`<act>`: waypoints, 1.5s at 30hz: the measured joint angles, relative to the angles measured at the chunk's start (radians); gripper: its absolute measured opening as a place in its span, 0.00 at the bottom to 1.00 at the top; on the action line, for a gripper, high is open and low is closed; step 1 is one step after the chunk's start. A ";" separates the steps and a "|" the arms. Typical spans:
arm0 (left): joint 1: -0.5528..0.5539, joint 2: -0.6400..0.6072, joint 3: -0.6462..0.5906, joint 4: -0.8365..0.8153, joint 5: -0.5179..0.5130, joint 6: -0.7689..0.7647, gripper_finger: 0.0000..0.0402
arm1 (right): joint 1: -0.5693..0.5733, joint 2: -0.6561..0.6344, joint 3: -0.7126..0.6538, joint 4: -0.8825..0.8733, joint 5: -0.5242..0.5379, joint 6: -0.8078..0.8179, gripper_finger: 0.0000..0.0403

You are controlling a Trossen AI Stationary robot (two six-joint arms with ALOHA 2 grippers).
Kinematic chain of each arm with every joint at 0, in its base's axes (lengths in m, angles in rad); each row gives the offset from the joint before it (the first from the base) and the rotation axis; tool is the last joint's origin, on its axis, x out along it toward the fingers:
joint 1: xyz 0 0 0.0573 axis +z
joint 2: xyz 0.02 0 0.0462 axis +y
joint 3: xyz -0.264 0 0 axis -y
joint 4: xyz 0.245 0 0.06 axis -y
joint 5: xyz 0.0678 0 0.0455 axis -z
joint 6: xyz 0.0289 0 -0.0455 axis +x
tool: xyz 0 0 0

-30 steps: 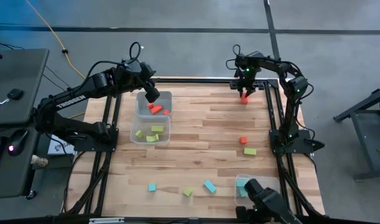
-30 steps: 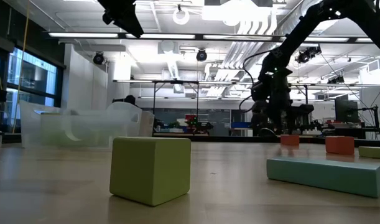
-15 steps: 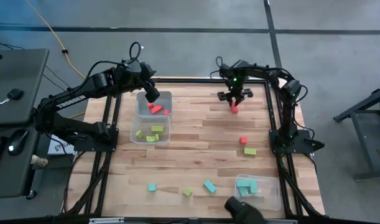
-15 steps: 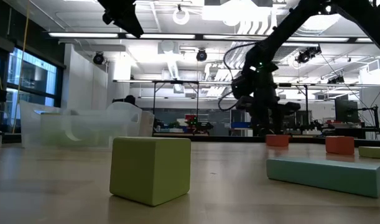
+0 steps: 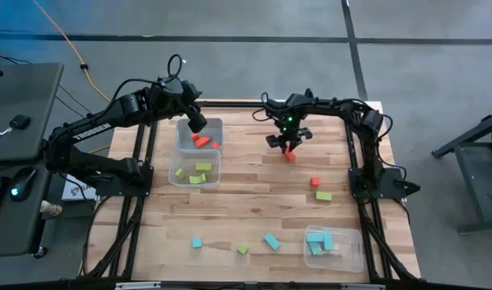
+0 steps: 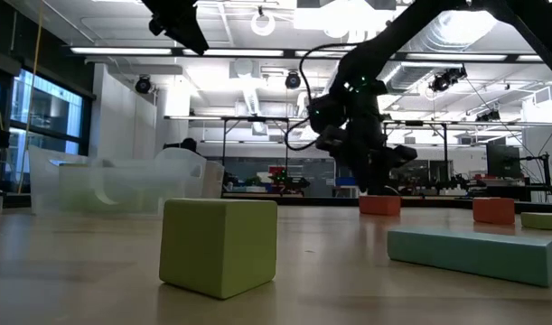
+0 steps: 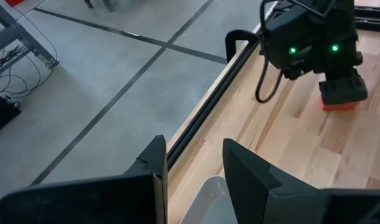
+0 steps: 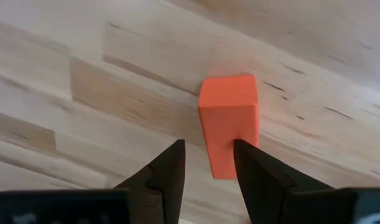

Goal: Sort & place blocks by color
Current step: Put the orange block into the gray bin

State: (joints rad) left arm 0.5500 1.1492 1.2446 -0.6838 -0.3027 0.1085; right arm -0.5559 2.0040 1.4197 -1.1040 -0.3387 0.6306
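The right claw is part open, pushing a red block along the counter. The left claw hovers, fingers slightly apart and empty, above a clear tub holding red blocks.

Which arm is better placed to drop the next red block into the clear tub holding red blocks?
The right. Its gripper is part open at a red block on the table. The left gripper hovers with nothing between its fingers over the clear plastic tub holding red blocks.
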 joint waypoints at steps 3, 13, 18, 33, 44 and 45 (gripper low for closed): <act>0.000 0.000 0.000 0.000 0.000 0.000 0.21 | 0.020 -0.002 0.000 0.023 0.011 -0.024 0.33; 0.000 0.000 0.000 0.000 0.003 0.000 0.21 | 0.042 0.002 0.050 0.038 0.085 -0.028 0.48; 0.000 0.000 0.000 0.000 0.004 0.000 0.21 | 0.040 0.002 0.118 -0.029 0.152 -0.035 0.53; 0.000 0.000 0.000 0.000 0.004 0.000 0.21 | 0.040 0.001 0.053 0.026 0.224 -0.055 0.53; 0.000 0.000 0.000 0.000 0.004 0.000 0.21 | 0.059 0.001 -0.045 0.066 0.216 -0.051 0.53; 0.000 0.000 0.000 0.000 0.003 0.000 0.21 | 0.063 0.000 -0.051 0.074 0.215 -0.051 0.53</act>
State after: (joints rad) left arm 0.5500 1.1492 1.2446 -0.6834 -0.2992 0.1081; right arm -0.4933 2.0045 1.3686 -1.0302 -0.1236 0.5793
